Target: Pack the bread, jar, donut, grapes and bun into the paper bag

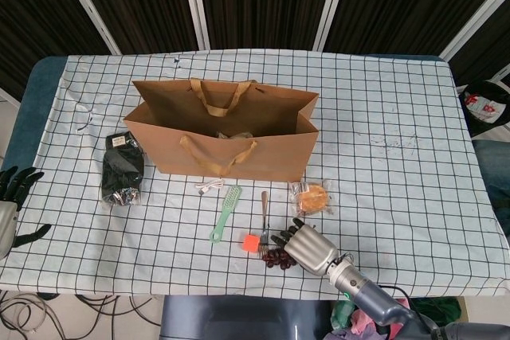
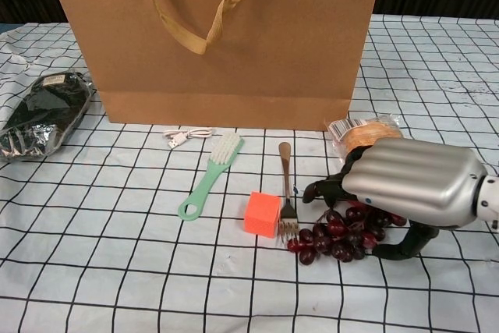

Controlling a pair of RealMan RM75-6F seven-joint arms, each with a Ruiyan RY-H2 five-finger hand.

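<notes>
Down at the near edge of the checked tablecloth (image 1: 398, 109), the right hand (image 2: 405, 193) lies palm-down over the grapes (image 2: 335, 239), its dark fingers (image 2: 327, 189) curled over the top of the bunch and its thumb hooked in against the near side; the fingers touch the fruit, though whether they truly grip it is hard to tell from either view. Just left of the grapes lies a fork (image 2: 287, 193), its tines beside the bunch, and next to that sits a small orange cube (image 2: 263, 214). A green brush (image 2: 209, 176) lies further left, with a white cable (image 2: 187, 135) above it near the foot of the paper bag (image 1: 223, 129). The bag stands upright and open in the middle of the table, something dimly visible inside. A wrapped bun (image 1: 311, 197) rests just beyond the right hand, close to the bag's right corner. A dark foil packet (image 1: 123, 169) lies to the left of the bag. Far off at the left edge, the left hand (image 1: 12, 205) rests with fingers spread, holding nothing
</notes>
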